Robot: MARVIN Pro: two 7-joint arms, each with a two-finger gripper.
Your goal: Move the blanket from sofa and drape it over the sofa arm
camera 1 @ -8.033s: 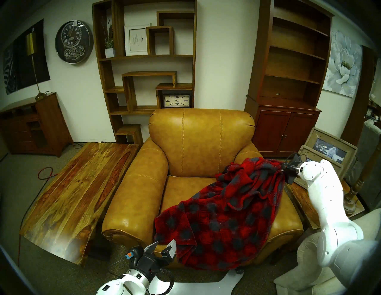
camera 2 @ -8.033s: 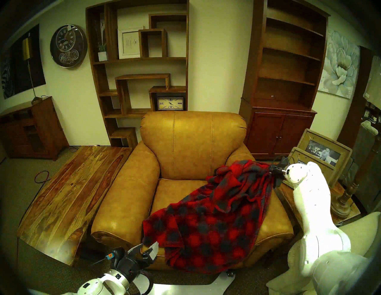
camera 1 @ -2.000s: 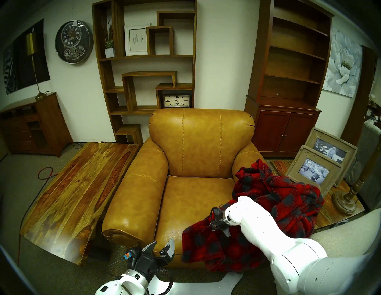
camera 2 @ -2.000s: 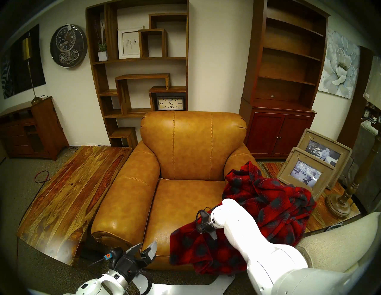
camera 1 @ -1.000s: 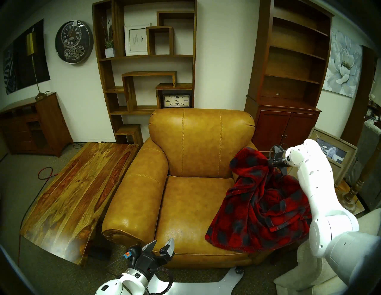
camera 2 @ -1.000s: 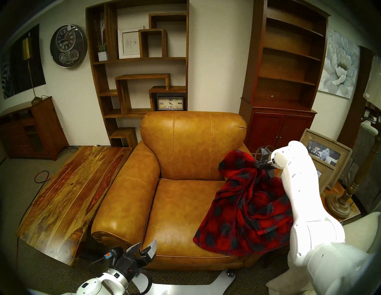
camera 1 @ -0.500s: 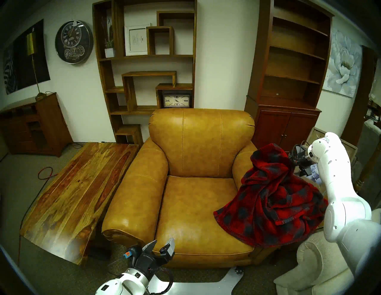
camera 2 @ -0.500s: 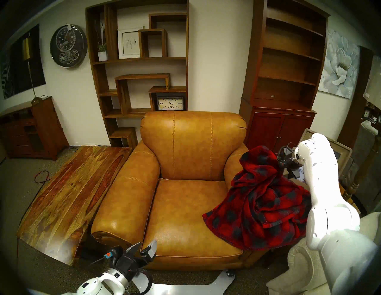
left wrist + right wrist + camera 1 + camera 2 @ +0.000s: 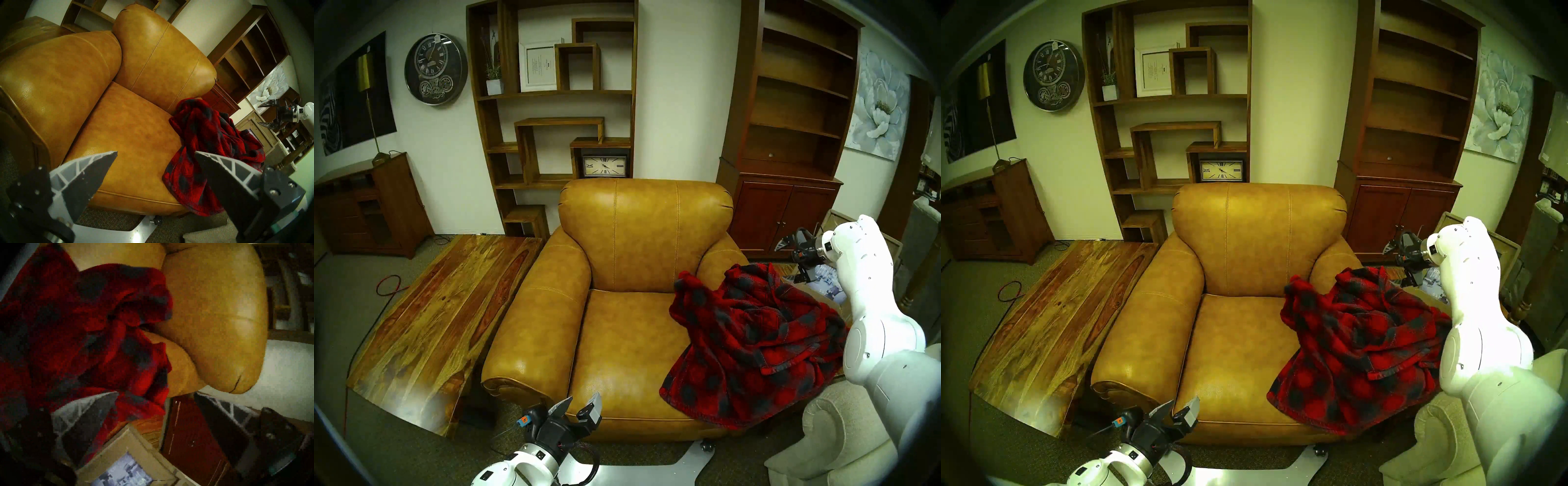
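1. Blanket (image 9: 758, 342) sits bunched on the sofa arm (image 9: 717, 258) on our right side, one flap spilling onto the seat of the sofa (image 9: 629, 339), front corner hanging past the seat edge.
2. R gripper (image 9: 790, 263) hangs just beyond the arm w/ fingers spread wide, nothing in them; blanket is free of it.
3. L gripper (image 9: 580, 407) is parked low at the sofa front, also wide open, empty, well apart from the cloth.
4. Our read: drop's done, but it's a heap, not a tidy drape.
5. To finish well we'd lift R clear straight up, no snagging the folds.
6. Then pinch the seat-side flap near its hem, pull up & outward over the arm so weight balances both sides.
7. Watch the picture frame (image 9: 129, 461) right beside the arm; keep sweeps away from it.
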